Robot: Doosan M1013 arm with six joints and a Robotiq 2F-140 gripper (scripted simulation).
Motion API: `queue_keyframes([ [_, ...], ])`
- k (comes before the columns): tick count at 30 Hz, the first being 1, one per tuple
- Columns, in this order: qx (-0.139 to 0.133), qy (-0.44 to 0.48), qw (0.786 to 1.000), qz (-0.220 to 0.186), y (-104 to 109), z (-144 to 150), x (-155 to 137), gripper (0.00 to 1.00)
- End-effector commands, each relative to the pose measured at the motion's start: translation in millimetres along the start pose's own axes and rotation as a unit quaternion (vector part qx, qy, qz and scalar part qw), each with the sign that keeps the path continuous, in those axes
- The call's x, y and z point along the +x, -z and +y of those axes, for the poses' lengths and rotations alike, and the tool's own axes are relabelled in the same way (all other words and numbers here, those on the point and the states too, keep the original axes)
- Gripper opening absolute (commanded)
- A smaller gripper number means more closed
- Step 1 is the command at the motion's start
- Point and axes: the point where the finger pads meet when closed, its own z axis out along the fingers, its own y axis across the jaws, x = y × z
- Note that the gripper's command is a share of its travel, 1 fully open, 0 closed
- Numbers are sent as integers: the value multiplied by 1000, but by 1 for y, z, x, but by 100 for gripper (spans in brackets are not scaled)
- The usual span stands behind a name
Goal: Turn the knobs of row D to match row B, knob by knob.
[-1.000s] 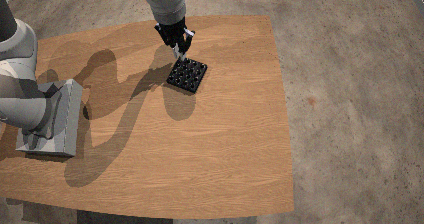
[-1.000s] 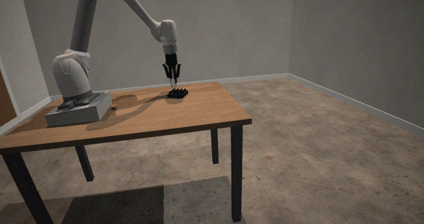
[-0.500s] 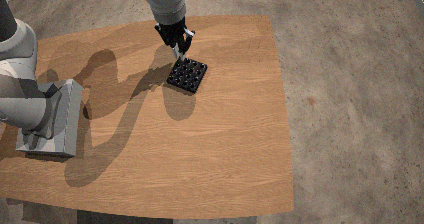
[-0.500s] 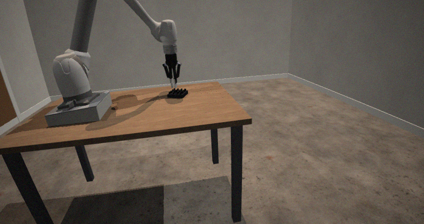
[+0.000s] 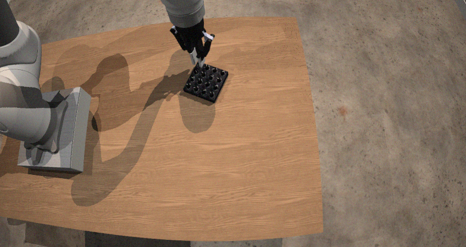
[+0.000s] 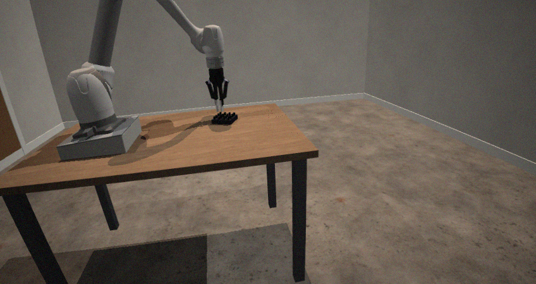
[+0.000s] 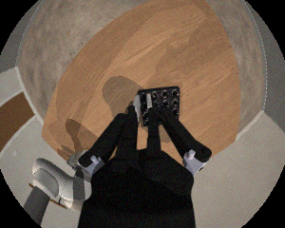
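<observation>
1 black square knob box [image 5: 205, 82] with 16 small black knobs stands on the light brown wooden table [image 5: 183, 166], in the far half of the top and well apart from the grey rectangular base block [image 5: 79, 130] of the arm at the left end. The black two-finger gripper [image 5: 197, 60] hangs tips-down over the box's corner nearest the arm's wrist. Its fingers are drawn narrow, with only a slim gap between the pale fingertips [image 5: 193, 58], and nothing is held between them. In the exterior view the gripper [image 6: 218, 107] stands upright with its tips just above the knob box [image 6: 224, 118]. The wrist view shows the 2 fingers converging over the near edge of the box [image 7: 161, 99]. Knob lines and printed names are too small to read.
</observation>
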Motion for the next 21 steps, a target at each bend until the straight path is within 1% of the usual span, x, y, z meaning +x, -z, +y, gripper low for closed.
queue_keyframes([
  [1,0,0,1000,0,0,0,0,12],
  [21,0,0,1000,0,-4,0,0,12],
])
